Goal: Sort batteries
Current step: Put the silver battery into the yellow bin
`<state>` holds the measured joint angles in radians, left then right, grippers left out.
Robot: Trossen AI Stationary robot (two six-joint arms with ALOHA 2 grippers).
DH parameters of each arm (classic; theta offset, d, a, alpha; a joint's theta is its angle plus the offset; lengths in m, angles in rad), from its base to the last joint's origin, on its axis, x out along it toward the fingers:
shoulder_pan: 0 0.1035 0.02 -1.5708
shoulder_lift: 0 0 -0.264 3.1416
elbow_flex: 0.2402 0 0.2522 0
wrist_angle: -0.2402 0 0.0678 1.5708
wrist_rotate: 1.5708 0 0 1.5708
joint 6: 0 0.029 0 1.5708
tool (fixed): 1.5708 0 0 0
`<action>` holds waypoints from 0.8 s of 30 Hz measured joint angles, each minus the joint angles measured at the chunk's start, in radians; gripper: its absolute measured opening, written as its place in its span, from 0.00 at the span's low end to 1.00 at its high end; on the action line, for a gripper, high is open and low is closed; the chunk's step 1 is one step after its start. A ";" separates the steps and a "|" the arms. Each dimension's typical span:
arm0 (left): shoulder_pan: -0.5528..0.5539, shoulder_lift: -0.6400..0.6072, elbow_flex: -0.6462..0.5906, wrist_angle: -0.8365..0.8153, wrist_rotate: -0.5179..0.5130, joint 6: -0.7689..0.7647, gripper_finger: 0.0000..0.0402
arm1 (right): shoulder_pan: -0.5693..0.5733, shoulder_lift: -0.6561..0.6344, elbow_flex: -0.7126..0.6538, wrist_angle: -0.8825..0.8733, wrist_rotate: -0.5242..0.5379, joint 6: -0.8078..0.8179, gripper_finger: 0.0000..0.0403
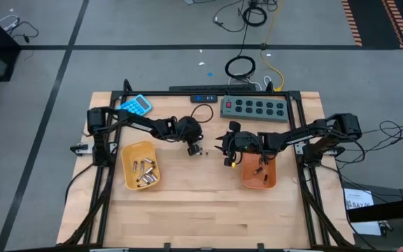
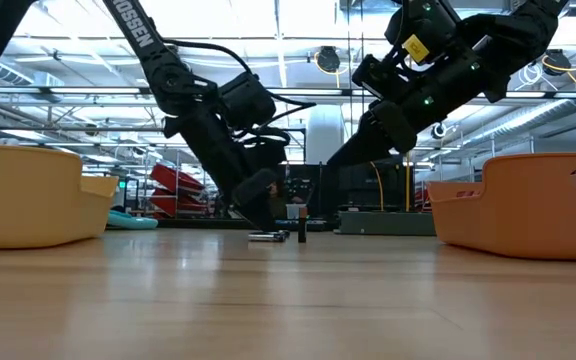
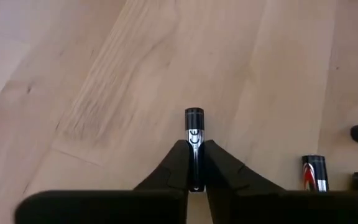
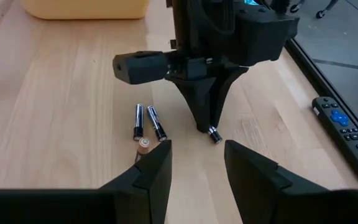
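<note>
Loose batteries [image 1: 198,151] lie on the wooden table between the two trays; the right wrist view shows two batteries [image 4: 146,127] side by side and a third just below them. More batteries [image 1: 146,173] lie in the yellow tray [image 1: 129,155], and others [image 1: 261,166] lie in the orange tray [image 1: 247,180]. My left gripper [image 1: 192,145] points down over the loose group and is shut on one slim dark battery [image 3: 194,124]. My right gripper [image 4: 194,163] is open, hovers just left of the orange tray, faces the left gripper and touches nothing. My left gripper pinches the slim battery between its two fingertips [image 3: 178,163], which come from above and point down. The battery's free end [image 3: 194,114] sticks out beyond the fingers. Whether that end touches the wood, I cannot tell.
A blue calculator [image 1: 137,105], a black remote [image 1: 203,98] and a grey power strip [image 1: 254,108] lie along the far edge. Cables run behind the table. Bare wood stretches between the trays and the near edge.
</note>
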<state>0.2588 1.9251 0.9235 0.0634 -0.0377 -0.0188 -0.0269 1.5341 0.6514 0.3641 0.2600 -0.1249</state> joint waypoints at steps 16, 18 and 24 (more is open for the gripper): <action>-0.041 -0.326 0.004 -0.304 0.018 -0.045 0.07 | 0.000 0.000 0.000 -0.002 0.000 0.005 0.35; -0.066 -0.409 0.004 -0.388 0.045 -0.085 0.07 | 0.001 0.000 0.000 -0.002 0.000 0.009 0.35; -0.194 -0.618 0.007 -0.806 0.117 -0.294 0.07 | 0.002 0.000 0.000 -0.009 0.000 0.014 0.35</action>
<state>0.0644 1.3073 0.9302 -0.7422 0.0791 -0.3128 -0.0250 1.5341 0.6514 0.3553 0.2600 -0.1112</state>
